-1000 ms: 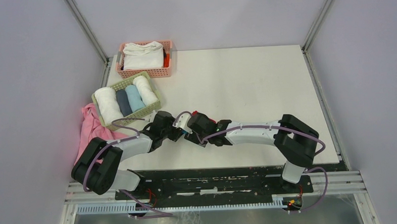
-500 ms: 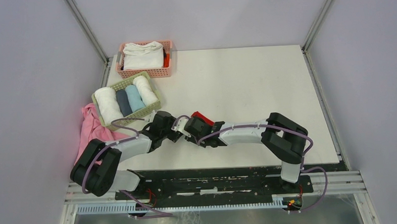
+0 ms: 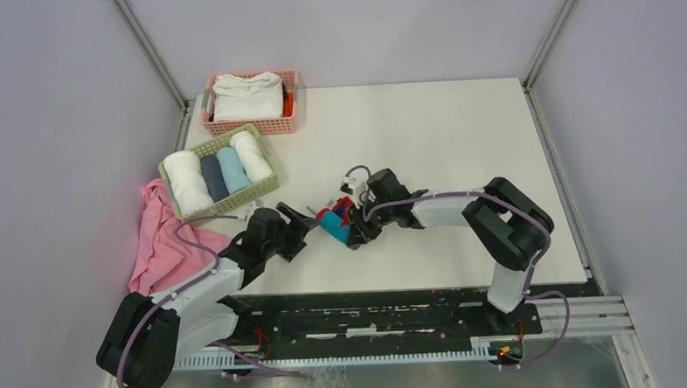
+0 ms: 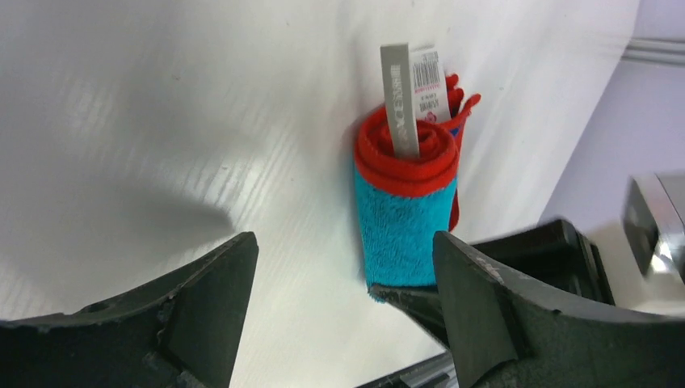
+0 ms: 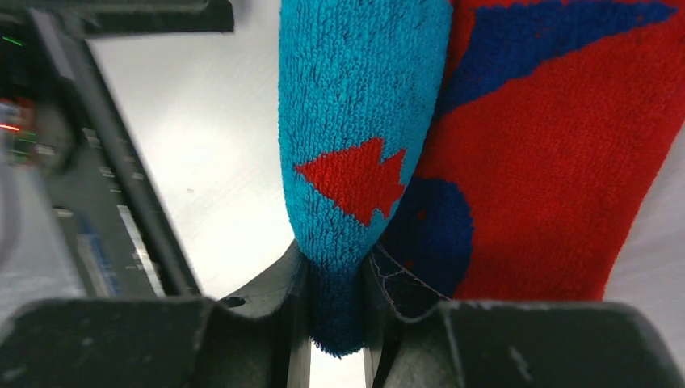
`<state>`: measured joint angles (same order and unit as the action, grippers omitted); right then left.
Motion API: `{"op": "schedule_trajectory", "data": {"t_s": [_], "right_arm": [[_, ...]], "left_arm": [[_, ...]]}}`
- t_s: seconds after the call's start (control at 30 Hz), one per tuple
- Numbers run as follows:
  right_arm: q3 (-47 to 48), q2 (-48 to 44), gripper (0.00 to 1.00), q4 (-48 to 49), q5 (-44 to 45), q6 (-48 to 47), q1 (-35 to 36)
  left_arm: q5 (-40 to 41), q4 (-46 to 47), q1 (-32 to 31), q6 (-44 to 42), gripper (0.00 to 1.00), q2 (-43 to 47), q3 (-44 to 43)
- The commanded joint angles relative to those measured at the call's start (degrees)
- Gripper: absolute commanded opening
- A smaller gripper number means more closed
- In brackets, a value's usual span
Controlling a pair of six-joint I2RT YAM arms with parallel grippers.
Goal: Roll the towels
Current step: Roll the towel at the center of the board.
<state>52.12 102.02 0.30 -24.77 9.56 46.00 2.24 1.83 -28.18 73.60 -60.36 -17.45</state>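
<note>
Left of red towel (image 3: 332, 223): green basket (image 3: 227, 202), pink cloth (image 3: 159, 247), pink basket (image 3: 258, 125).

Top view: bright, even, diffuse light from overhead; only faint soft shadows on the white table (image 3: 460, 136); no glare; sharp edge to edge.
Left wrist view: streaky sheen across the table; soft grey shadow at 9 o'clock; left gripper (image 4: 343, 242) dark and out of focus at 6 o'clock.
Right wrist view: red and teal towel (image 5: 355, 121) pile crisp; 9 o'clock edge blurred, dim.
</note>
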Motion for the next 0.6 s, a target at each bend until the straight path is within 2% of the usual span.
{"op": "schedule_trajectory", "data": {"t_s": [0.0, 0.2, 0.3, 0.57], "right_arm": [[-5.7, 5.6, 0.16, 12.1, -21.3, 14.6, -5.9], [-9.7, 14.2, 0.16, 30.3, -30.5, 31.2, -11.9], [-11.1, 17.3, 0.18, 35.9, -31.8, 36.3, -14.2], [-11.1, 17.8, 0.22, 26.7, -28.9, 31.1, -15.1]], "left_arm": [[-3.9, 7.8, 0.3, -3.0, 0.87, 2.1, 2.0], [-7.8, 16.1, 0.3, -2.3, 0.87, -3.9, 1.0], [-9.8, 20.7, 0.3, -1.9, 0.87, -9.2, -0.6], [-12.2, 29.3, 0.2, 0.1, 0.80, -23.2, -3.4]]}}
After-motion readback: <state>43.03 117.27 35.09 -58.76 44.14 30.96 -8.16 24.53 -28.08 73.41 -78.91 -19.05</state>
